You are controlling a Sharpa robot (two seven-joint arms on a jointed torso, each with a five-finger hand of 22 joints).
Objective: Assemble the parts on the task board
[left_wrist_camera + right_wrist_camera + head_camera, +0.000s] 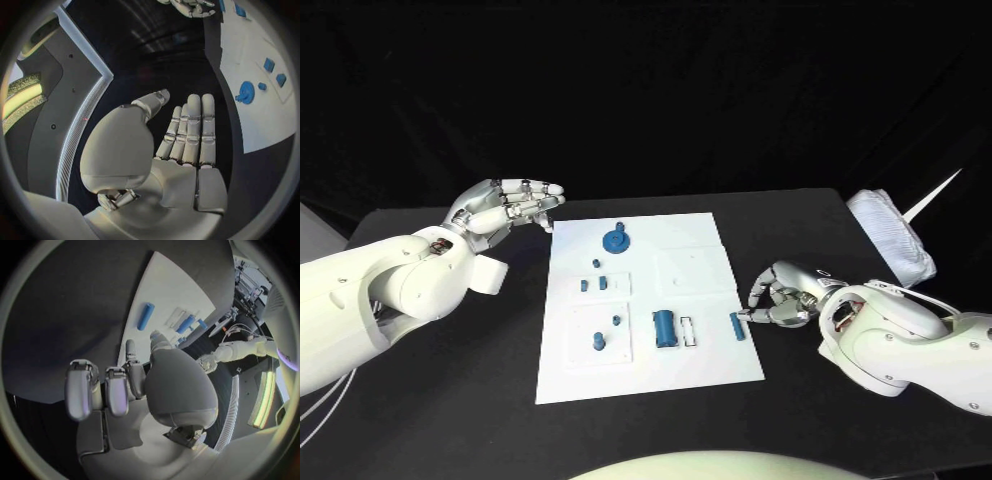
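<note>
Task board (689, 275) sitting mid-table, assembly looking barely begun. Blue gear (617, 239) standing at board's 11 o'clock, small blue pegs (596, 283) scattered near 9, blue cylinder (666, 327) lying near 6. Loose blue pin (737, 326) lying at board's 4 o'clock edge. Right hand (783, 295) hovering just beside pin, fingers curled, holding nothing as far as visible. Left hand (509, 207) hanging off board at 10 o'clock, fingers together, holding nothing. White cloth bundle (891, 235) crowding 2 o'clock; open black table (444, 400) elsewhere.
</note>
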